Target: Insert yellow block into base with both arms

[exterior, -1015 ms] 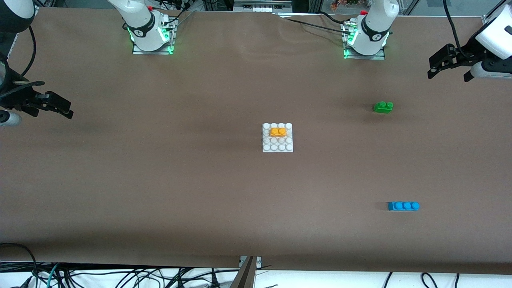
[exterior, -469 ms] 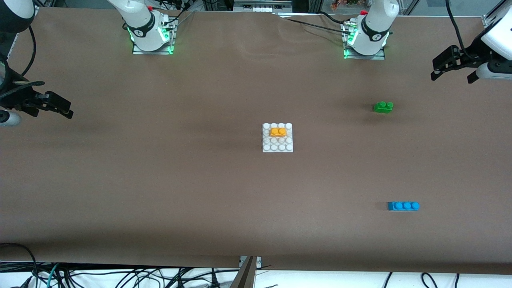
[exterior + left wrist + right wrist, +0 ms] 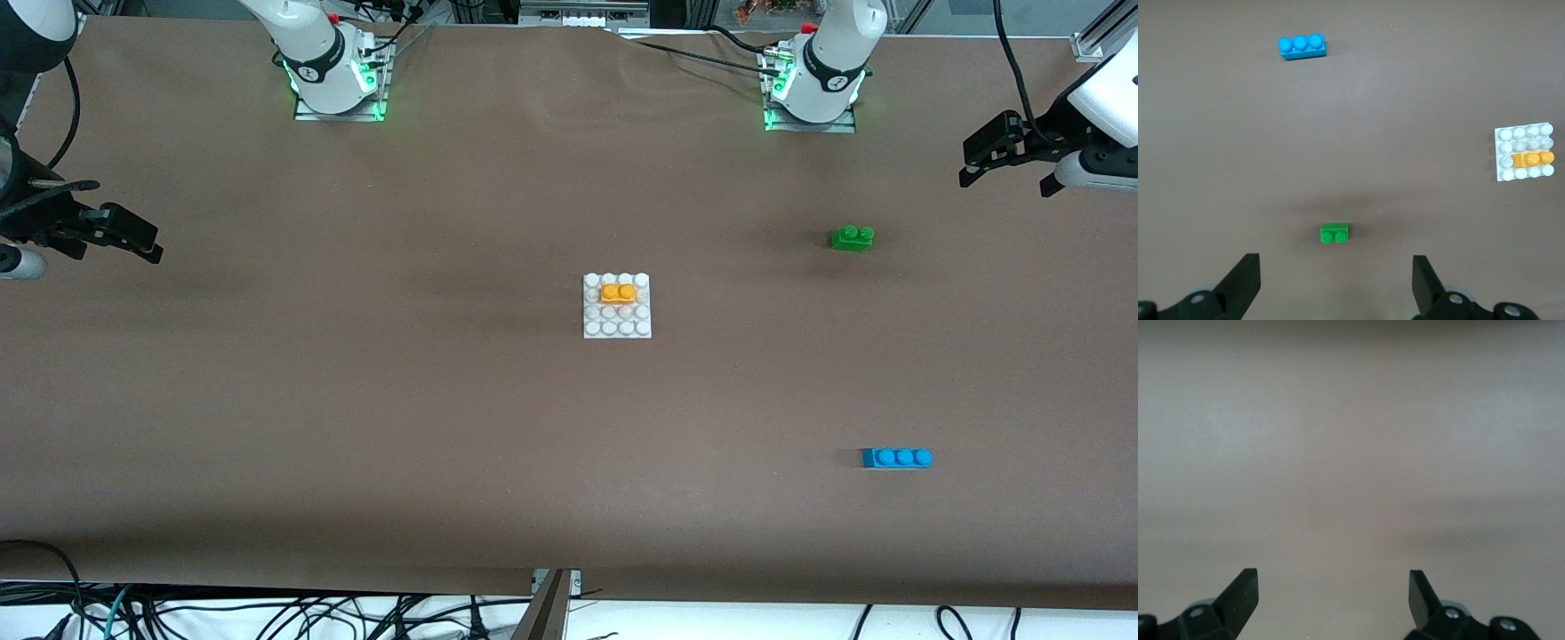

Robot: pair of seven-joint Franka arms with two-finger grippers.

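Left gripper (image 3: 1009, 160) raised over the table's left-arm end, fingers spread wide and empty, right gripper (image 3: 120, 236) raised over the right-arm end, fingers apart and empty, yellow block (image 3: 618, 292) seated on the white base (image 3: 617, 329) mid-table, green brick (image 3: 853, 237) and blue brick (image 3: 896, 458) toward the left arm's end.

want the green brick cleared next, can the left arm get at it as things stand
Probably yes. The left hand is open over the table near the green brick, which sits alone on bare table with nothing around it.
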